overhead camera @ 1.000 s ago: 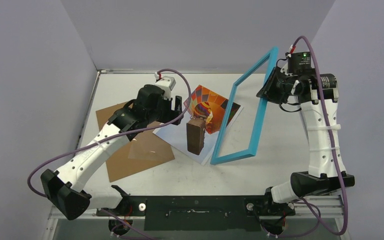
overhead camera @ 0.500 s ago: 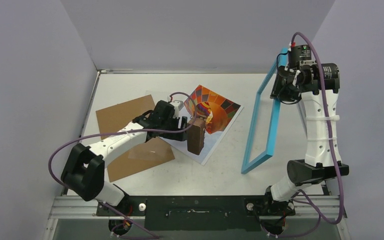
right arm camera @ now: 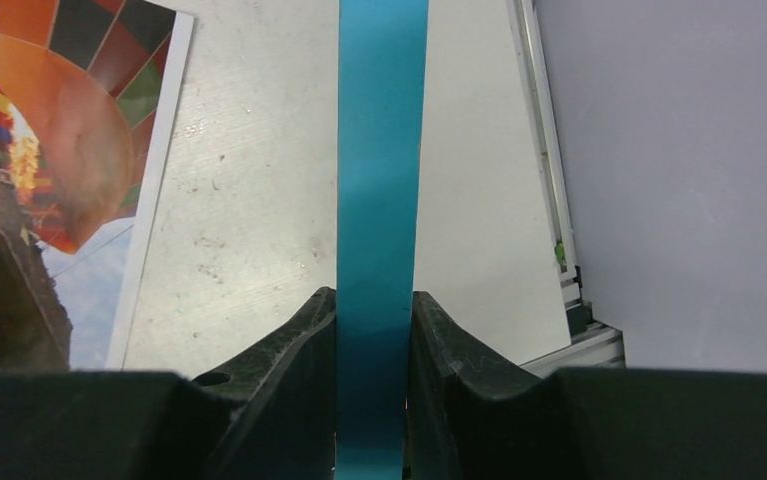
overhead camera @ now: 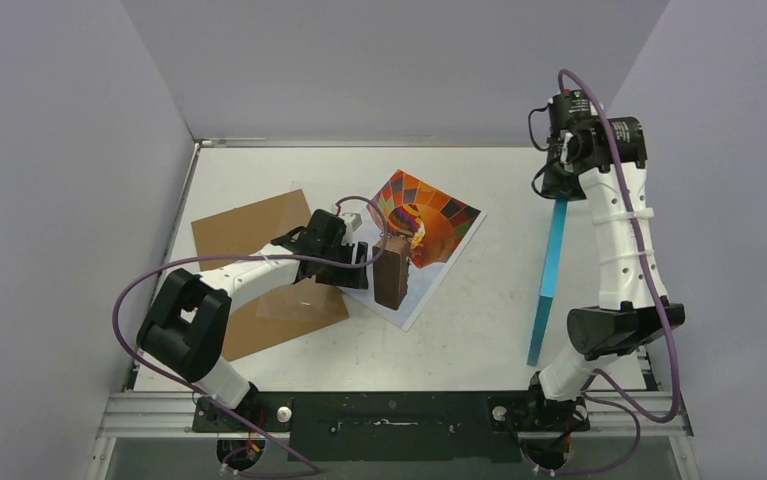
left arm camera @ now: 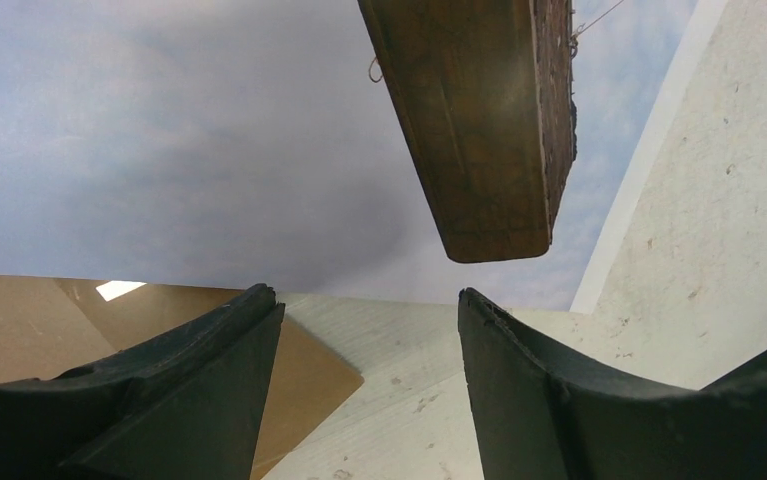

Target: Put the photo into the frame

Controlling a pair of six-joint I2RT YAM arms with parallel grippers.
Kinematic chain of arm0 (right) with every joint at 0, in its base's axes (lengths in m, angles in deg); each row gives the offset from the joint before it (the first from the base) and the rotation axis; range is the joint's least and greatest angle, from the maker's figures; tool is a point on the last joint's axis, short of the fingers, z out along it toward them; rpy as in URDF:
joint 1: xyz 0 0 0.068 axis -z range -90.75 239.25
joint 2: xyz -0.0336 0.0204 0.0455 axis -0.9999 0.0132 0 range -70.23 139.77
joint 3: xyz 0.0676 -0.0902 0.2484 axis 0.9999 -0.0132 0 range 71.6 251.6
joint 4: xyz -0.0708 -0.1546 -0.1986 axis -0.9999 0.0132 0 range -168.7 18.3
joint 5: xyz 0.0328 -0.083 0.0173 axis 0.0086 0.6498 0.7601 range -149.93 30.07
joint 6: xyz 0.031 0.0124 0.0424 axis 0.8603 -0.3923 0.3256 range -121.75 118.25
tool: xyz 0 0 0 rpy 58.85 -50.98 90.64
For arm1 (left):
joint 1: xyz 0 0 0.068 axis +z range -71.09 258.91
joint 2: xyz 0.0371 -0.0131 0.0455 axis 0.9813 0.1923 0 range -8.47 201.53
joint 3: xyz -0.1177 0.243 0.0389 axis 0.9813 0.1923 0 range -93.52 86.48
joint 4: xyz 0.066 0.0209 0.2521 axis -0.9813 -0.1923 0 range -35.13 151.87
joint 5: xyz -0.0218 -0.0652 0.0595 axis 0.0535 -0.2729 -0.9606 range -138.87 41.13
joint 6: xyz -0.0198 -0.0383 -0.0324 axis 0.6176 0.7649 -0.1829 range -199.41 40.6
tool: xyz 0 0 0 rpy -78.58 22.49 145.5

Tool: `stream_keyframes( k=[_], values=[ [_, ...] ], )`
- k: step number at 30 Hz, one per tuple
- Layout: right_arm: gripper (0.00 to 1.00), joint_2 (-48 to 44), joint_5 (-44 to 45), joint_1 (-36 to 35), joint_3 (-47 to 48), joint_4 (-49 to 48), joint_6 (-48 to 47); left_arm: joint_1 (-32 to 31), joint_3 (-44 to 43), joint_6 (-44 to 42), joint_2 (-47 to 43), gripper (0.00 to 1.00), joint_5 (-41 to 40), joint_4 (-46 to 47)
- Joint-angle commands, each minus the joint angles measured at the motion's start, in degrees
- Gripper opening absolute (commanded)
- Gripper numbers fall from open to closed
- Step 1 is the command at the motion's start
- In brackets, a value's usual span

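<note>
The photo (overhead camera: 437, 222), a white-edged paper print of an orange-red hot-air balloon on blue sky, lies flat and askew near the middle of the white table (overhead camera: 479, 330). A dark brown rectangular basket is printed on its near part. The left gripper (overhead camera: 361, 266) sits low at the photo's left edge, just beside the printed basket. From its wrist camera the two black fingers (left arm camera: 209, 370) are spread apart with nothing between them, and the printed basket is ahead of them. A plain brown backing board (overhead camera: 234, 235) lies under the left arm, touching the photo's left side.

Over on the right, the thin turquoise-blue rectangular frame (overhead camera: 549, 270) is seen edge-on and slanted, well apart from the photo. The right gripper (right arm camera: 374, 300) is clamped on one of its rails (right arm camera: 379, 150). I cannot tell whether its lower end touches the table.
</note>
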Motion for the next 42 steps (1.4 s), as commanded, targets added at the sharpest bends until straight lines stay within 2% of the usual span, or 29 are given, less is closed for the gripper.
stream_keyframes(
  k=[1, 8, 19, 30, 36, 42],
  values=[
    [0.0, 1.4, 8.7, -4.3, -3.7, -6.4, -2.4, 0.8, -1.0, 0.4, 0.4, 0.63, 0.2, 1.6],
    [0.0, 4.1, 10.0, -10.2, -13.3, -16.6, -1.7, 2.7, -0.7, 1.3, -1.1, 0.62, -0.2, 0.9],
    [0.0, 14.3, 12.5, -17.0, -17.6, -27.4, 0.8, 6.9, -0.6, 1.3, -5.2, 0.63, -1.4, -1.9],
    [0.02, 20.7, 4.6, -19.9, -23.7, -37.3, 13.6, 11.8, -2.4, 0.4, -9.0, 0.63, -2.2, -5.9],
    [0.03, 24.2, -0.7, -20.7, -24.1, -40.8, 16.0, 12.9, -2.6, 0.4, -10.2, 0.63, -3.4, -7.3],
    [0.04, 27.3, -1.8, -21.8, -23.1, -42.0, 18.2, 14.4, -2.9, 0.4, -11.1, 0.64, -3.9, -8.3]
  ],
)
